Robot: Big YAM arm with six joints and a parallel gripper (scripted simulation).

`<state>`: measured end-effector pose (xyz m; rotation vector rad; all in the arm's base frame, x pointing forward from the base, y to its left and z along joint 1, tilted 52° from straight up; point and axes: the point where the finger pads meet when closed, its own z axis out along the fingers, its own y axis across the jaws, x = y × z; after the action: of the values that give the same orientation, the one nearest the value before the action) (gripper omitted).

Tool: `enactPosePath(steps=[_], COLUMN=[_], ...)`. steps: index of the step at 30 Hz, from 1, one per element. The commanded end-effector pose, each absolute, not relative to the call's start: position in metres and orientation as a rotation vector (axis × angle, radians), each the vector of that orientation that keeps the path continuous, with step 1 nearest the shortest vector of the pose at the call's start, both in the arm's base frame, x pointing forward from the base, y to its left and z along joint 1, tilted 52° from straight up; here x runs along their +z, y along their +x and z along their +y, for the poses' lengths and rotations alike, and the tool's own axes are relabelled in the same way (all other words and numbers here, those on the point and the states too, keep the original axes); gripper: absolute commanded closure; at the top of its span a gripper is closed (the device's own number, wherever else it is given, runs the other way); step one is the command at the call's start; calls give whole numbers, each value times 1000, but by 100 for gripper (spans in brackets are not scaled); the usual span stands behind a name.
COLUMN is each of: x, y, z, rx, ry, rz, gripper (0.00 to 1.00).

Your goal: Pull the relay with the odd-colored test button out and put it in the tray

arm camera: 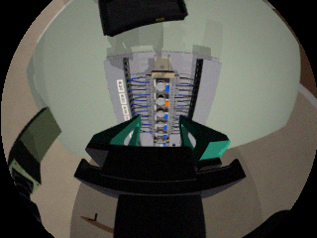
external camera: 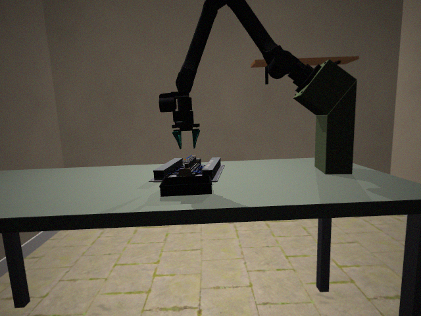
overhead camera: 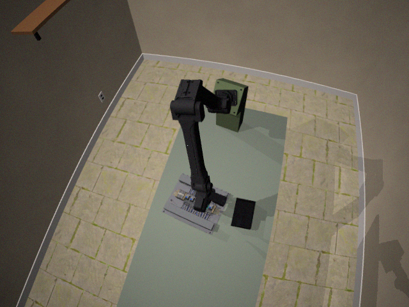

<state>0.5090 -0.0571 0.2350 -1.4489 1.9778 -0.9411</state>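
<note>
Orange-buttoned boxy relay (arm camera: 161, 102), mid-frame in the wrist view, probably light, rigid; grip its sides; green-fingered end effector (external camera: 187, 148) (arm camera: 159, 118) half open, unladen.

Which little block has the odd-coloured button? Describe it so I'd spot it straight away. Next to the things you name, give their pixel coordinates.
Find the grey panel (overhead camera: 187, 222) (arm camera: 113, 69) beside the black tray (overhead camera: 243, 213) (external camera: 185, 186) (arm camera: 143, 17). Down its middle runs a row of small blocks. The odd block (arm camera: 160, 101) is second from the tray end, its button (arm camera: 166, 104) orange where its neighbours' are blue.
</note>
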Motion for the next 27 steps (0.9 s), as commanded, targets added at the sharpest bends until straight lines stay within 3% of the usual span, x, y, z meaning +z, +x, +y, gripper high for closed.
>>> enactPosePath(steps=[1, 27], x=[266, 259], y=[511, 510], z=[-61, -61], rx=[-974, -961], ry=[-1405, -1423], rz=[1946, 1960], gripper=[41, 41])
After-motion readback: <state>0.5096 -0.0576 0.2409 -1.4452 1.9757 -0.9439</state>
